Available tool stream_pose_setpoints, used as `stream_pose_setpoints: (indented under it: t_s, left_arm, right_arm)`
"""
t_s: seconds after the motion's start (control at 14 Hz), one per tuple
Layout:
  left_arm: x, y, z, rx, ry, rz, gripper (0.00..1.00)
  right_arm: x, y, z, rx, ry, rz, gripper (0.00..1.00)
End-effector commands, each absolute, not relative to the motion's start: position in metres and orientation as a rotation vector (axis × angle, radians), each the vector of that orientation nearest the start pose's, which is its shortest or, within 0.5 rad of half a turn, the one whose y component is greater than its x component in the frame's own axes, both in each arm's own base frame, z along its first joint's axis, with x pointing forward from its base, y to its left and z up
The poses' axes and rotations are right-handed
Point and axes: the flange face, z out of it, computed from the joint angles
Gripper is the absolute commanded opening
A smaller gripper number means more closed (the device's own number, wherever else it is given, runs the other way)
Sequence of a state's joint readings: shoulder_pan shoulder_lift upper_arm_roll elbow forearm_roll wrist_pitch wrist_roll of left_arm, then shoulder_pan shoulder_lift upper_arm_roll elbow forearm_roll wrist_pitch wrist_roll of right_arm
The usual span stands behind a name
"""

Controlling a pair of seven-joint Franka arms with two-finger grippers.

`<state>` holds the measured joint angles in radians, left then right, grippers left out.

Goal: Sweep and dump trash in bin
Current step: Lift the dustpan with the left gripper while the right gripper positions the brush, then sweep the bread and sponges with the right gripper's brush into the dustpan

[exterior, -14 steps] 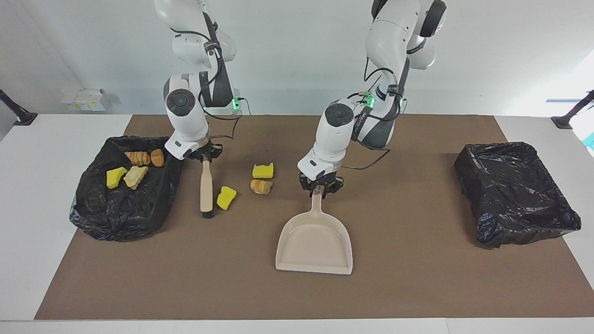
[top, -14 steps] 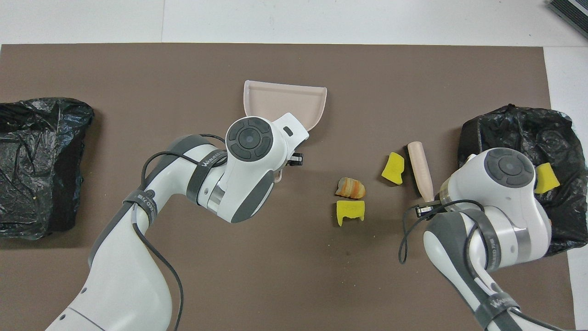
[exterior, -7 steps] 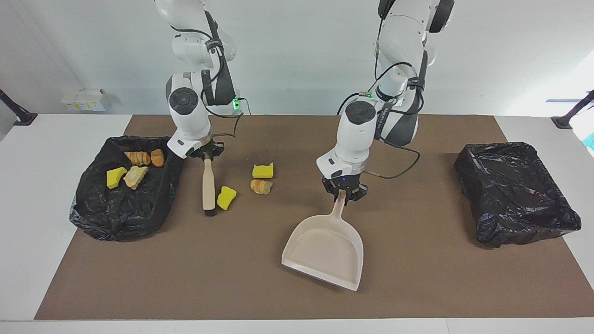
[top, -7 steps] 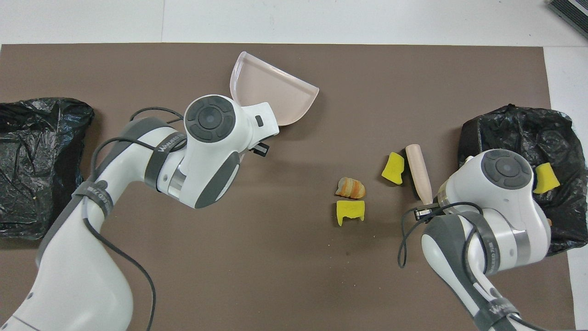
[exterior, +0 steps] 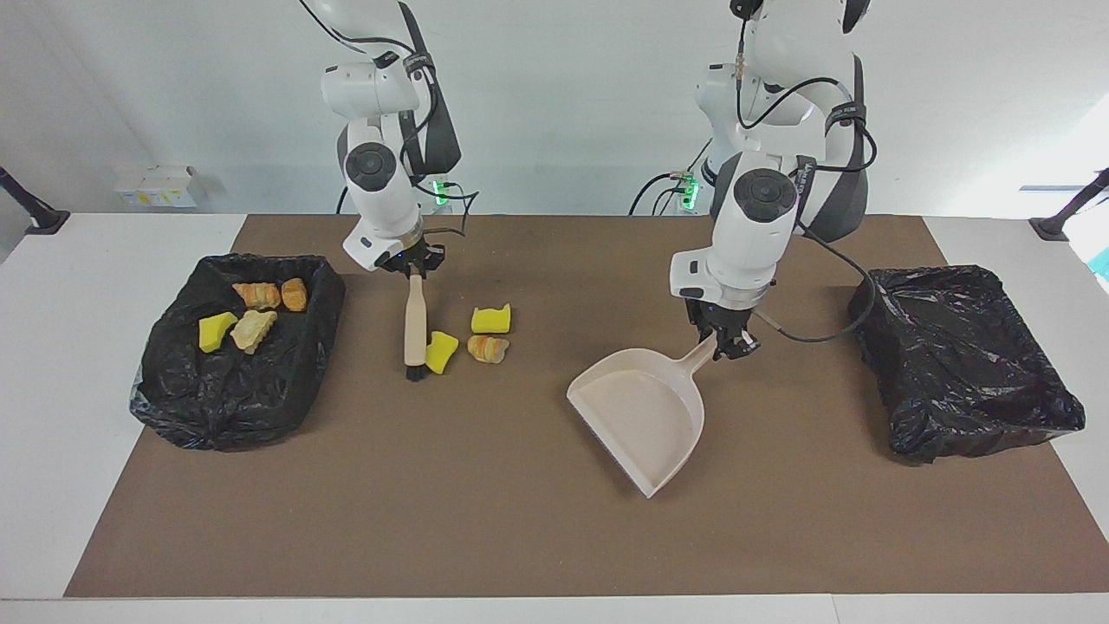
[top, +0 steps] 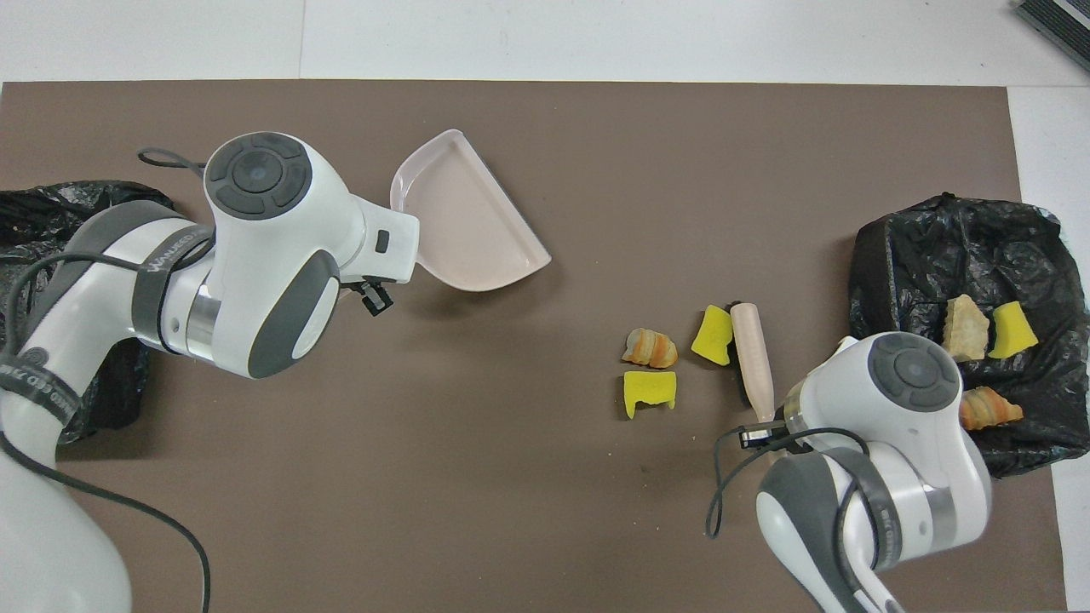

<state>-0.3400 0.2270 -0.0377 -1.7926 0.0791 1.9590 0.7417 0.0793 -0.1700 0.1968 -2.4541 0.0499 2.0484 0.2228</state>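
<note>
Three pieces of trash lie on the brown mat: a yellow chunk [exterior: 442, 352] [top: 712, 335] against the brush bristles, another yellow chunk [exterior: 490, 319] [top: 649, 390] and a bread lump [exterior: 488, 348] [top: 650, 347]. My right gripper [exterior: 414, 267] is shut on the handle of the beige brush [exterior: 415, 325] [top: 753, 358], which hangs bristles down on the mat. My left gripper [exterior: 726, 342] is shut on the handle of the beige dustpan [exterior: 641, 416] [top: 464, 230]. The pan's open mouth is angled toward the trash. The bin [exterior: 234, 407] [top: 903, 255] at the right arm's end holds several pieces.
A second bin [exterior: 962, 373] lined with black plastic stands at the left arm's end, beside the left arm's wrist. The mat ends in white table on every side but the arms' side. A small white box [exterior: 156, 185] sits by the wall.
The left arm swung the dustpan toward its own end of the table and turned its mouth toward the trash. The right gripper moved the brush sideways, pushing the yellow chunk closer to the other two pieces.
</note>
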Motion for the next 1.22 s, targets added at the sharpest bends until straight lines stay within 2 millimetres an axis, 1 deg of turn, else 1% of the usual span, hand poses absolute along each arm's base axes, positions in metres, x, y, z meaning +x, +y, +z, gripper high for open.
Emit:
stream_pose_setpoints:
  t_s: [0.0,0.07,0.14,0.21,0.29,0.36,0.5,0.57,0.72,0.79,0.86,0.93,1.0,1.07,1.15]
  left_arm:
    - [0.537,-0.205,0.409,-2.479,1.86,0.186,0.0]
    - [0.527,-0.202,0.406,-2.449,1.929,0.206,0.0]
    - [0.516,-0.199,0.402,-2.403,2.0,0.227,0.0]
    - [0.504,-0.2,0.397,-2.393,2.026,0.231,0.0]
    - [0.499,-0.203,0.393,-2.402,2.037,0.213,0.0]
    - [0.498,-0.208,0.394,-2.397,2.039,0.17,0.0]
    - [0.49,-0.227,0.389,-2.36,2.068,0.106,0.0]
    - [0.487,-0.233,0.384,-2.36,2.062,0.085,0.0]
    - [0.482,-0.236,0.379,-2.396,2.018,0.084,0.0]
    - [0.478,-0.24,0.376,-2.39,2.026,0.089,0.0]
    - [0.475,-0.247,0.372,-2.377,2.041,0.077,0.0]
    - [0.467,-0.256,0.363,-2.359,2.059,0.057,0.0]
    - [0.464,-0.26,0.36,-2.362,2.05,0.034,0.0]
    - [0.464,-0.259,0.36,-2.382,2.025,0.033,0.0]
    - [0.465,-0.259,0.36,-2.382,2.025,0.031,0.0]
  right_arm:
    - [0.395,0.141,0.349,-3.172,0.112,0.337,0.0]
    - [0.393,0.146,0.349,-3.153,0.186,0.345,0.0]
    - [0.39,0.153,0.349,-3.146,0.209,0.354,0.0]
    - [0.389,0.161,0.344,-3.146,0.228,0.36,0.0]
    - [0.386,0.173,0.335,-3.149,0.226,0.373,0.0]
    - [0.39,0.177,0.332,-3.145,0.234,0.346,0.0]
    - [0.398,0.183,0.334,-3.115,0.255,0.31,0.0]
    - [0.399,0.19,0.334,-3.09,0.278,0.32,0.0]
    - [0.408,0.198,0.337,-3.063,0.356,0.319,0.0]
    - [0.417,0.201,0.329,-3.053,0.418,0.346,0.0]
    - [0.421,0.208,0.327,-3.047,0.452,0.349,0.0]
    - [0.424,0.223,0.331,-3.04,0.444,0.316,0.0]
    - [0.429,0.233,0.331,-3.023,0.462,0.315,0.0]
    - [0.434,0.252,0.327,-3.011,0.461,0.327,0.0]
    - [0.439,0.275,0.323,-3.006,0.445,0.337,0.0]
